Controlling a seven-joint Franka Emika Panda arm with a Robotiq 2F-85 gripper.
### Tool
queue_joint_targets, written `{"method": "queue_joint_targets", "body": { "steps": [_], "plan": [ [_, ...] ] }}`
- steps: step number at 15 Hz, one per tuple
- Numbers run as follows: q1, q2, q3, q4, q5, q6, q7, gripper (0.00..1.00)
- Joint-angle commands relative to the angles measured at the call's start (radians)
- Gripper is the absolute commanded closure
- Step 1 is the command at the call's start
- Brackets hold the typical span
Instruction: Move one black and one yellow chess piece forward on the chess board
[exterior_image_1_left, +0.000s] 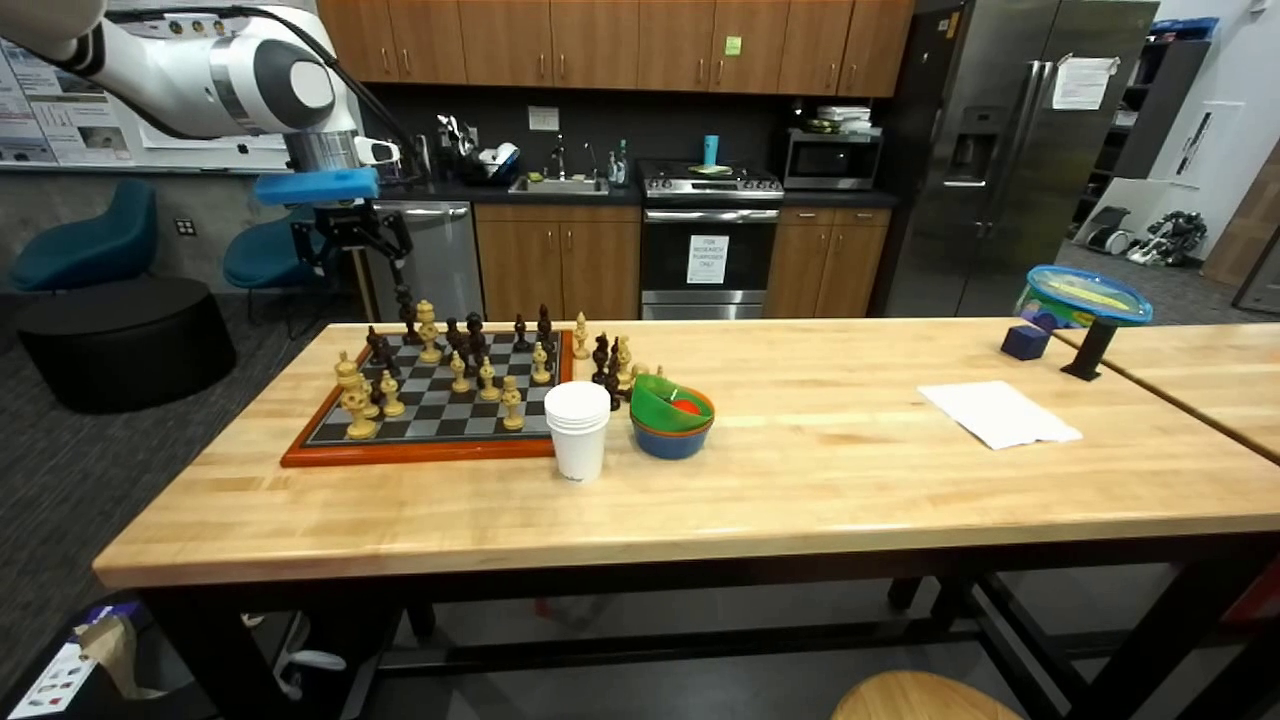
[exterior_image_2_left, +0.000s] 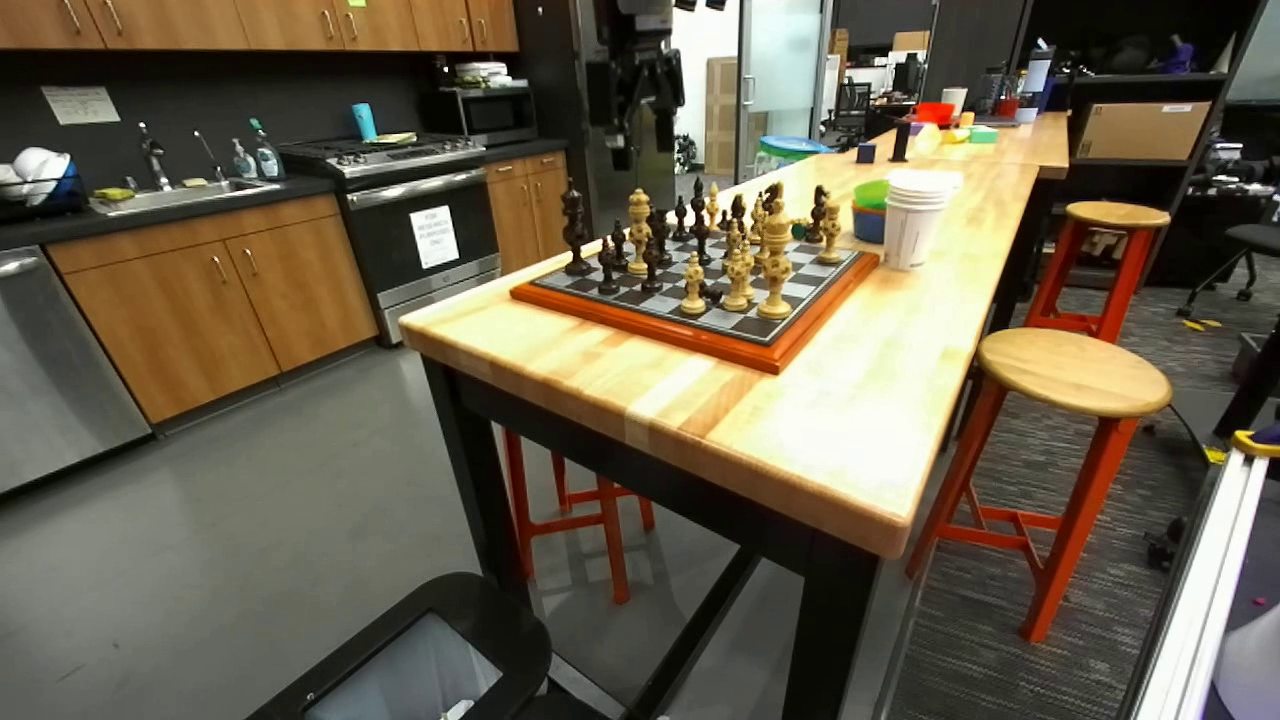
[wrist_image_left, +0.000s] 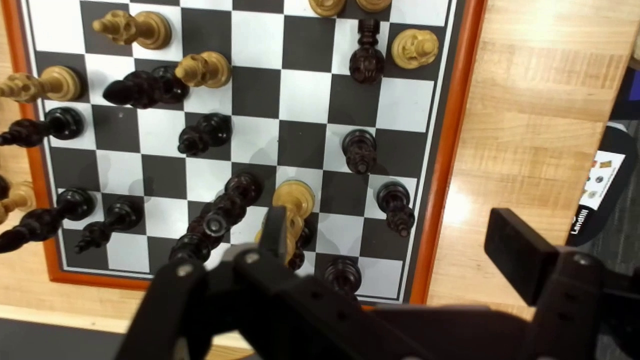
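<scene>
We read "FOR RESEARCH PURPOSES ONLY" on the oven's (exterior_image_1_left: 756, 258) sign (exterior_image_1_left: 708, 260); "Landfill" on a label (wrist_image_left: 598, 185), legible only in the wrist view. Chess board (wrist_image_left: 302, 143), checkered, reddish-brown border, on the wooden table (exterior_image_1_left: 830, 480), carved black pieces (wrist_image_left: 359, 151) and yellow pieces (wrist_image_left: 414, 48) on it. Gripper (wrist_image_left: 397, 245) hangs above, jaws spread wide.

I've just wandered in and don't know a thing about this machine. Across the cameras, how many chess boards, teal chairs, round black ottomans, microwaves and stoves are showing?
Chess board: 1
Teal chairs: 2
Round black ottoman: 1
Microwave: 1
Stove: 1
Total: 6
</scene>
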Motion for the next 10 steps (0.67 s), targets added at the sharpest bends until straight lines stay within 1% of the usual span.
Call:
{"method": "queue_joint_targets", "body": {
  "steps": [1,10],
  "plan": [
    [-0.002,0.021,0.000,0.015,-0.024,0.018,-0.025,0.00],
    [-0.012,0.077,-0.004,0.042,-0.025,0.045,-0.075,0.00]
  ]
}}
